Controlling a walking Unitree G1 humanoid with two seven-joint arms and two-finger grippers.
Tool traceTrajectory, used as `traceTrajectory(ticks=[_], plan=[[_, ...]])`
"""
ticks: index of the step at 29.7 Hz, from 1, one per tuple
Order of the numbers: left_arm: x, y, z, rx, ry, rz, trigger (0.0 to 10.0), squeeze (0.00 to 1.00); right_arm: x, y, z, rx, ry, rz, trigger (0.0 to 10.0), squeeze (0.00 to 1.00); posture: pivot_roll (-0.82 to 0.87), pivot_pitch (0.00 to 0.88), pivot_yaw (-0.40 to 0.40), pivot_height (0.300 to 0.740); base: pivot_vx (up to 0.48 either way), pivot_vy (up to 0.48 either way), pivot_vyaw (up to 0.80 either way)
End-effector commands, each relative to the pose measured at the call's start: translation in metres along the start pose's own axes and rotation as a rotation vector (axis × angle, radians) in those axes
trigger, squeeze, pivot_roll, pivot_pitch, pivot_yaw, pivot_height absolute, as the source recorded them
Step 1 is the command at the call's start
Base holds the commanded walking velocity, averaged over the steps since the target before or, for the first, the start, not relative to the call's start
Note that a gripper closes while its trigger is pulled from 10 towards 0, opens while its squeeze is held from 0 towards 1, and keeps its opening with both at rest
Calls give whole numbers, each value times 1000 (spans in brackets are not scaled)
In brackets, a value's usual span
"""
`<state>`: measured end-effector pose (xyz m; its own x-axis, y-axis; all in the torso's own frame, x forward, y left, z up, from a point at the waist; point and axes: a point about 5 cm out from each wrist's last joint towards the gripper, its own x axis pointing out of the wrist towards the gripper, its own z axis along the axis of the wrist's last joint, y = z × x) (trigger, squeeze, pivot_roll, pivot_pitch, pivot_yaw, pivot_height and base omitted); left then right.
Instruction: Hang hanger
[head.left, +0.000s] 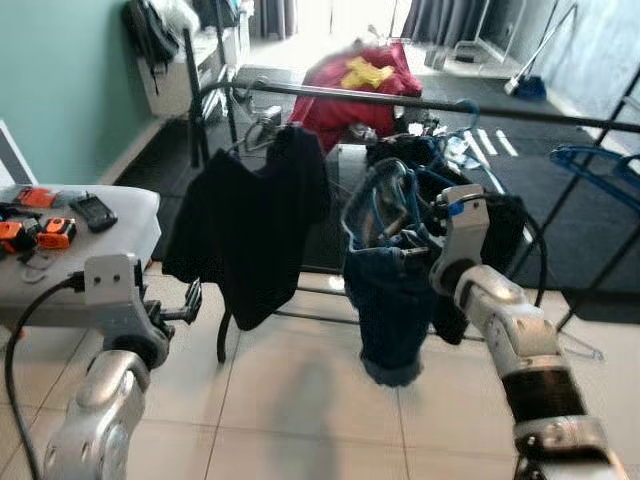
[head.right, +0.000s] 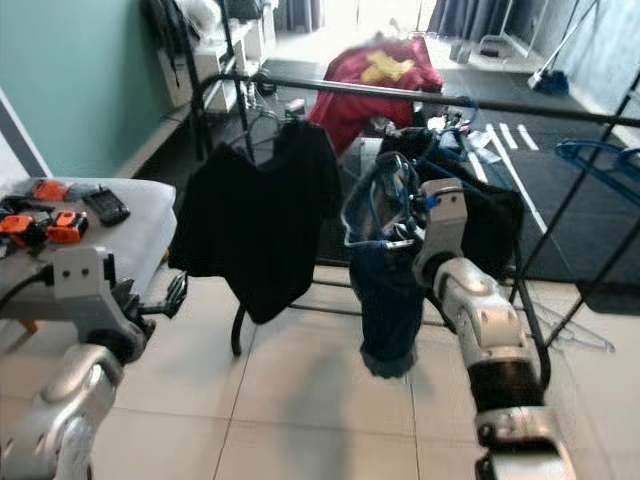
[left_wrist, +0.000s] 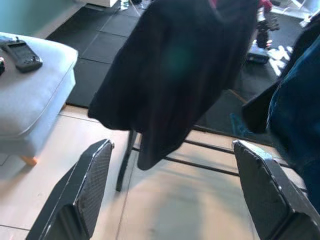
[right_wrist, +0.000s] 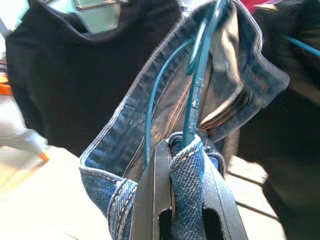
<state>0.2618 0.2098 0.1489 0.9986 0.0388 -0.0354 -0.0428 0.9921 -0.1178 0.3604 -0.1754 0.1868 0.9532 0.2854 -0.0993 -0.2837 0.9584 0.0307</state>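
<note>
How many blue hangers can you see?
2. One blue hanger is inside the jeans pinched by the right gripper; another hangs on the rack's right end. More may hide among the dark clothes.

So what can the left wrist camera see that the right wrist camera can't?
Left wrist view: the left gripper with both black fingers spread wide, the tiled floor, the grey cushioned bench with a black handset lying on it, and the rack's lower bars.

Right wrist view: the right gripper pinching the denim waistband of the jeans, with the teal wire hanger threaded through them.

Both: the black shirt hanging beside the jeans.
</note>
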Motion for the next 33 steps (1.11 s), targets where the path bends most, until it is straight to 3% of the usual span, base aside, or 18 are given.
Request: traceTrajectory(ticks=[1,8,14,21,26,30,33], plan=[[0,-1,-1,24,6,-7,10000,0,-2,-4,14,-14,-54,-10,10000,0,-82,61,-41,736,458,0,0],[0,-1,-1,25,7,-2,10000,0,0,-2,14,-17,-49,-4,10000,0,-77,58,-44,736,457,0,0],[1,-1,-3,28,10,-9,10000,0,1,-16,22,-22,-56,-72,10000,0,-77,54,-45,736,458,0,0],[1,-1,-3,29,12,-10,10000,0,1,-20,24,-26,-51,-88,10000,0,-78,53,-45,736,458,0,0],[0,-3,-3,24,12,-21,10000,0,1,-26,21,-50,-16,-133,10000,0,-75,51,-44,736,464,0,0],[0,-5,-6,14,31,-29,10000,0,1,-32,8,-113,92,-157,10000,0,-76,53,-44,736,0,0,0],[0,-5,-6,14,31,-29,10000,0,1,-32,8,-113,92,-157,10000,0,-76,53,-44,736,0,0,0]])
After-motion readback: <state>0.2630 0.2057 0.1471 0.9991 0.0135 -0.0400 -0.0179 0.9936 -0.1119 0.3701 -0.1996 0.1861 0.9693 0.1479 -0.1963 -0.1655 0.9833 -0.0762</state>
